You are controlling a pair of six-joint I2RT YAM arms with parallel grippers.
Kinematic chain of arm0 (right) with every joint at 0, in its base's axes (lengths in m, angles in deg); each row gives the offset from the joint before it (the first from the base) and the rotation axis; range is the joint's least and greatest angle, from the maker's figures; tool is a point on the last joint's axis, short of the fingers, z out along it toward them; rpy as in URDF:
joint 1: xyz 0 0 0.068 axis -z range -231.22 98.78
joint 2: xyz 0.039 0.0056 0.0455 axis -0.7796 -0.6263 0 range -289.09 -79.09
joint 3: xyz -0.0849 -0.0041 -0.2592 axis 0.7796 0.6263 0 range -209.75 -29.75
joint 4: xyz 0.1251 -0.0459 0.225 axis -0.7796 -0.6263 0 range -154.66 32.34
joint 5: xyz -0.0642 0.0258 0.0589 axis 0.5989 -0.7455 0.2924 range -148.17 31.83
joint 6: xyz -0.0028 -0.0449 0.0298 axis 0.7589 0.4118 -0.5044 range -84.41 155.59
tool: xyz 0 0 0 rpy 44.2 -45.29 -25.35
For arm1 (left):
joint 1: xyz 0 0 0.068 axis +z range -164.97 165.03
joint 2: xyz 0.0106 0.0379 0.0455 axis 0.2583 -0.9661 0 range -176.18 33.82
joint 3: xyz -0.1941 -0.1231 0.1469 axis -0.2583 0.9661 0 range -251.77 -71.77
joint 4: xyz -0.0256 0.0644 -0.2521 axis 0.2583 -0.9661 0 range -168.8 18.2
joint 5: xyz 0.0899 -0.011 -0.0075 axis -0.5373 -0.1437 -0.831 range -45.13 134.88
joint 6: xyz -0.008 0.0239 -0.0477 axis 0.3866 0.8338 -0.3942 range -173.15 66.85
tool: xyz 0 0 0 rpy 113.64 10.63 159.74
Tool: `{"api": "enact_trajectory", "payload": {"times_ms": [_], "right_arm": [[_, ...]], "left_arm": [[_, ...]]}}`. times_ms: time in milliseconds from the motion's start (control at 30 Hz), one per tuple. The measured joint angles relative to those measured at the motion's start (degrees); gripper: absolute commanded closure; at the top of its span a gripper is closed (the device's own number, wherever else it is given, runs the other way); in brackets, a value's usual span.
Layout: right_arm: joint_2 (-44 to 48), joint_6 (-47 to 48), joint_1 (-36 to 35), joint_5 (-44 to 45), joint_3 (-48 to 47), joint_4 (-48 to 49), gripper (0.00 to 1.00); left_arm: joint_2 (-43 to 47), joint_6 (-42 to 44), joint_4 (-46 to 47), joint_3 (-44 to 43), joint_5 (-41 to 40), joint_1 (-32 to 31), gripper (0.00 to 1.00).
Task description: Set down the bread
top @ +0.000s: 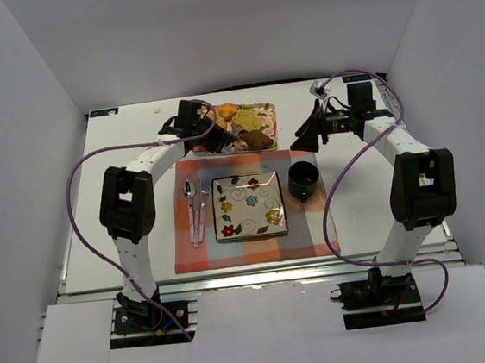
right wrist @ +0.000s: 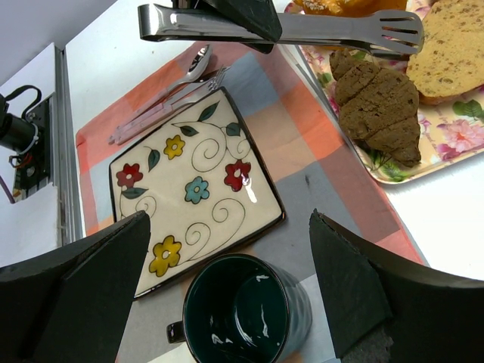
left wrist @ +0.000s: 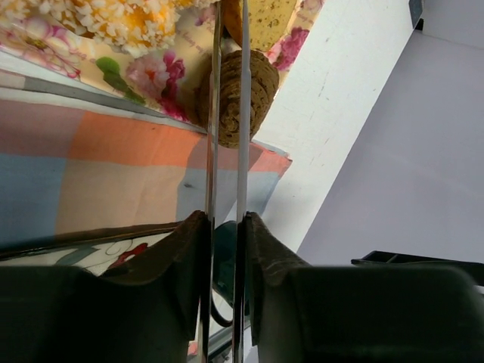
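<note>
The bread (right wrist: 454,53), golden-yellow, flat and oval, lies on the floral tray (right wrist: 454,147) at the back, between the orange-brown ring loaf (right wrist: 340,6) and the dark brown piece (right wrist: 378,106). It also shows in the top view (top: 249,122) and the left wrist view (left wrist: 265,19). My left gripper (top: 191,119) (left wrist: 225,219) is shut on metal tongs (right wrist: 280,29). Their arms (left wrist: 243,113) are nearly together, and their tips reach over the dark piece (left wrist: 242,98) by the bread's edge, holding nothing that I can see. My right gripper (top: 307,136) (right wrist: 228,219) is open and empty above the mug.
A square flowered plate (top: 249,205) (right wrist: 189,189) sits on the checked placemat (top: 254,245). A spoon (top: 190,206) and a fork (top: 202,205) lie left of it, and a dark green mug (top: 304,179) (right wrist: 242,310) stands right of it. White walls enclose the table.
</note>
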Motion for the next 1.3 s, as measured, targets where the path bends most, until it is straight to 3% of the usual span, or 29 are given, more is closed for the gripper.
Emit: {"api": "enact_trajectory", "payload": {"times_ms": [333,867,1067,1300], "right_arm": [[0.0,0.0,0.4,0.0,0.7,0.0,0.10],[0.0,0.0,0.4,-0.2,0.7,0.0,0.11],[0.0,0.5,0.4,-0.2,0.7,-0.3,0.11],[0.0,1.9,0.7,-0.4,0.7,-0.8,0.11]], "left_arm": [[0.0,-2.3,4.8,0.5,1.1,0.0,0.84],[2.1,-4.1,10.5,1.9,5.3,0.0,0.88],[9.7,1.3,11.0,9.1,9.1,0.0,0.95],[28.1,10.4,9.2,24.0,12.1,0.0,0.99]]}}
